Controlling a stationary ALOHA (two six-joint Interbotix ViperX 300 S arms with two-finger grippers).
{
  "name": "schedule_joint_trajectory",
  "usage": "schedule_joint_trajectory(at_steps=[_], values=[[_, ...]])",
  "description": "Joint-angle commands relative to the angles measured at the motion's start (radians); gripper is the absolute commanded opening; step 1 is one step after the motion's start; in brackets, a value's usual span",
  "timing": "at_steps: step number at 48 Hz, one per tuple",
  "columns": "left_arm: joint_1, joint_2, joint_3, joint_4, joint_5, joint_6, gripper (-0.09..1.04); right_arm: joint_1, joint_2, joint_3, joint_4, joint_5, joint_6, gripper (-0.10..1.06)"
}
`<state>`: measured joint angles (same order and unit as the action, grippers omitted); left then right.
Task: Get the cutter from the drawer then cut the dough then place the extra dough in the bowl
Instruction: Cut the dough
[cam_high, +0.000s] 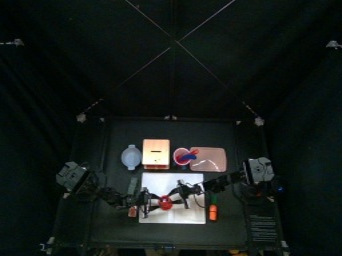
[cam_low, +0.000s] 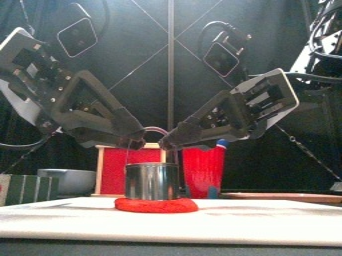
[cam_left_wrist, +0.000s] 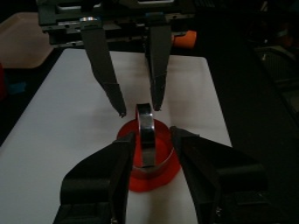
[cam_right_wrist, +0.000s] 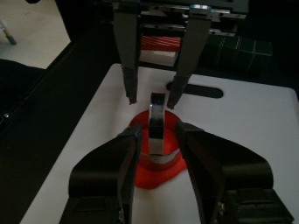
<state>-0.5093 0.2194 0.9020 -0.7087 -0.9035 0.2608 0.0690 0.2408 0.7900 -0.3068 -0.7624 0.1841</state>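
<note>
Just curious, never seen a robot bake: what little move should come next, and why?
Probably press the round metal cutter straight down: it stands on the flat red dough, and the left claw and right claw straddle its wire handle.

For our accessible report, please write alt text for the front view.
A round metal cutter stands on flat red dough on a white board, with the left gripper and right gripper slanting in from each side to meet just above it. Behind are a red cup and a wooden box.
</note>
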Motion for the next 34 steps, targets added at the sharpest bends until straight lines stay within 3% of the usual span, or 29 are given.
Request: schedule_joint_trajectory(at_steps=[1,19,34], values=[[-0.002,0.006,-0.023,-0.005,-0.005,0.003,0.77,-0.005,-0.014,-0.017,0.000,-0.002,0.002,0.75],[0.006,0.025,-0.020,-0.038,-0.003,0.009,0.77,0.003,-0.018,-0.037,-0.008,0.017,0.000,0.75],[0.006,0.031,-0.015,-0.063,-0.003,0.012,0.76,0.015,-0.018,-0.060,-0.003,0.109,0.005,0.75]])
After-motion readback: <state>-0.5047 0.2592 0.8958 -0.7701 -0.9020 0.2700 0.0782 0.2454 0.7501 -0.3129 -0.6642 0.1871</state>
